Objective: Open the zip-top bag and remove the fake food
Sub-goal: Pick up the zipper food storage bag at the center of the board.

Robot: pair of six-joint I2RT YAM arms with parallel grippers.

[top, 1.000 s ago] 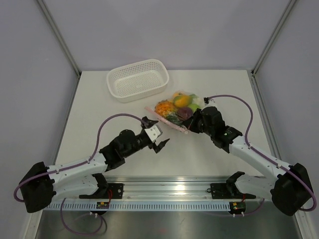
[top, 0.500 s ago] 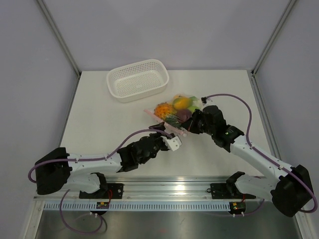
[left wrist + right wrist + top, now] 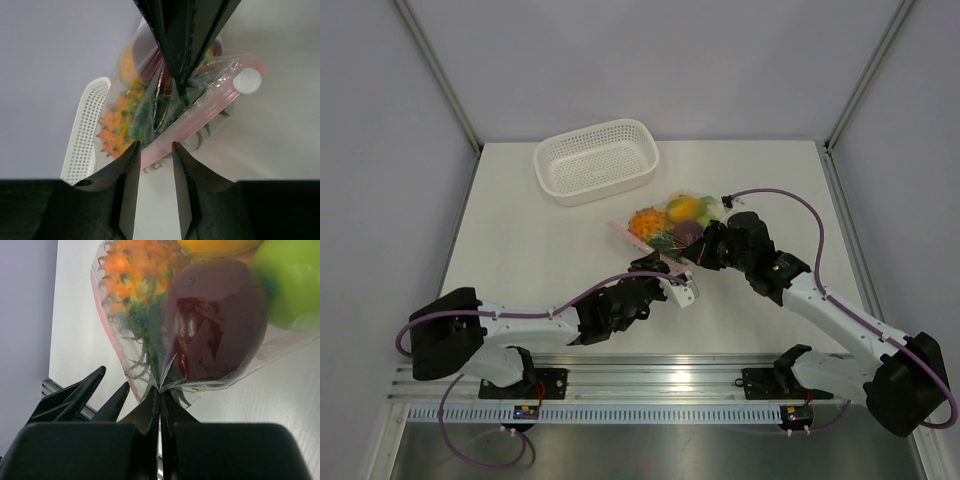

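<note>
The zip-top bag [image 3: 676,222] lies right of the table's middle, clear, with a pink zip strip [image 3: 642,241] on its near-left edge. The fake food shows through it: an orange pineapple [image 3: 132,270], a dark red piece [image 3: 215,325] and a green apple [image 3: 292,285]. My right gripper [image 3: 699,251] is shut on a pinch of the bag's plastic [image 3: 161,388] below the dark red piece. My left gripper [image 3: 155,146] stands narrowly open, its tips on either side of the pink zip strip [image 3: 200,120], just below it. A white slider [image 3: 248,80] sits at the strip's end.
A white perforated basket [image 3: 597,160] stands at the back, left of the bag, and its rim [image 3: 85,135] shows in the left wrist view. The two grippers are close together, the right one's black fingers [image 3: 182,55] just beyond the left's tips.
My left arm has shifted a little beside the bag's zip edge, and its jaws have narrowed. The right gripper has kept its hold, the bag shifting slightly.
</note>
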